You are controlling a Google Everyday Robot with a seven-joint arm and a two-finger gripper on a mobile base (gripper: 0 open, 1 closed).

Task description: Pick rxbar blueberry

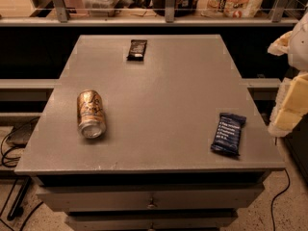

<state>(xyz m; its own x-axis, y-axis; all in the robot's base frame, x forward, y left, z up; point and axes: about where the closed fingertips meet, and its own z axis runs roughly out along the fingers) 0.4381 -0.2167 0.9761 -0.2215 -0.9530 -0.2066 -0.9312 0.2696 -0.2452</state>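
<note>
One flat, dark-blue rxbar blueberry (pixel 228 134) is laid near the front right corner of the grey surface (pixel 163 90). A metal can (pixel 91 113) is laid sideways at left. The gripper (pixel 292 100) is seen beyond the right edge; its state cannot be told.

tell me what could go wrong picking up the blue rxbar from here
1. The rxbar blueberry lies flat near the front right corner of the table, so a nudge from the gripper, which is beside the right edge, might slide it off.
2. Flat on the surface, it offers little to pinch.
3. The dark bar wrapper at the far side looks similar and could be mistaken for it.
</note>
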